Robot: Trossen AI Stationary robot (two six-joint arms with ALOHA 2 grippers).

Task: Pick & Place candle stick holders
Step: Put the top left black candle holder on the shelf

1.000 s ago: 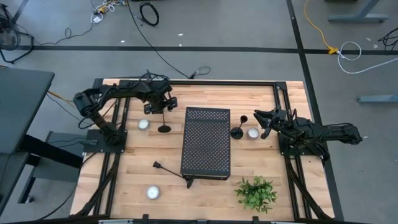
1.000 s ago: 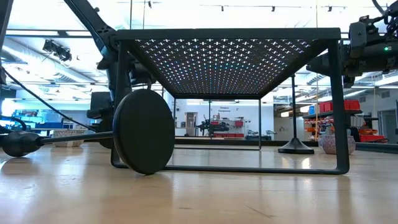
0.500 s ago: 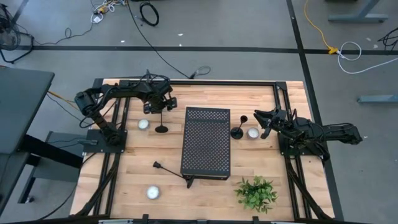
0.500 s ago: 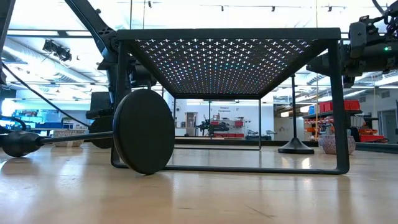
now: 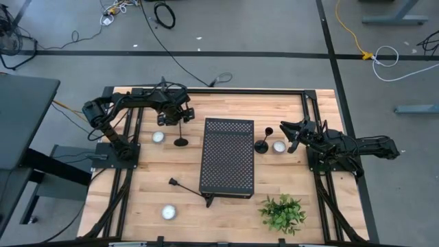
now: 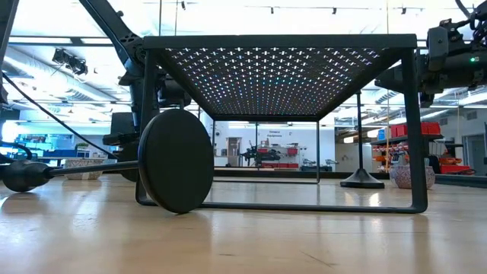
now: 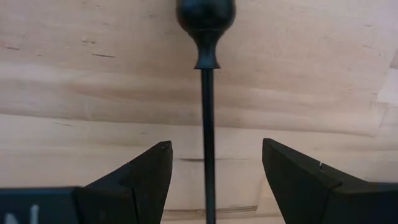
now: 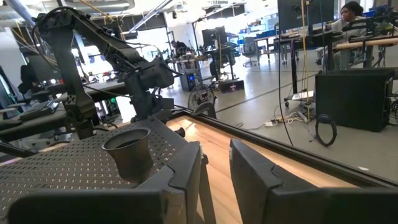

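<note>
One black candle stick holder [image 5: 180, 137] lies on its side left of the black perforated box [image 5: 228, 158]. My left gripper [image 5: 180, 122] is open, with a finger on either side of the holder's thin stem [image 7: 208, 124], touching nothing. A second holder [image 5: 262, 144] stands right of the box, and its cup shows in the right wrist view [image 8: 129, 155]. My right gripper [image 5: 287, 136] is open and empty just right of it. A third holder [image 5: 188, 189] lies on its side, its base [image 6: 176, 160] against the box's near left corner.
White tealights [image 5: 278, 146] sit left of the first holder [image 5: 158, 136], beside the second holder and near the front left [image 5: 168, 212]. A green plant [image 5: 282, 213] stands at the front right. Black rails run along the table's left and right sides.
</note>
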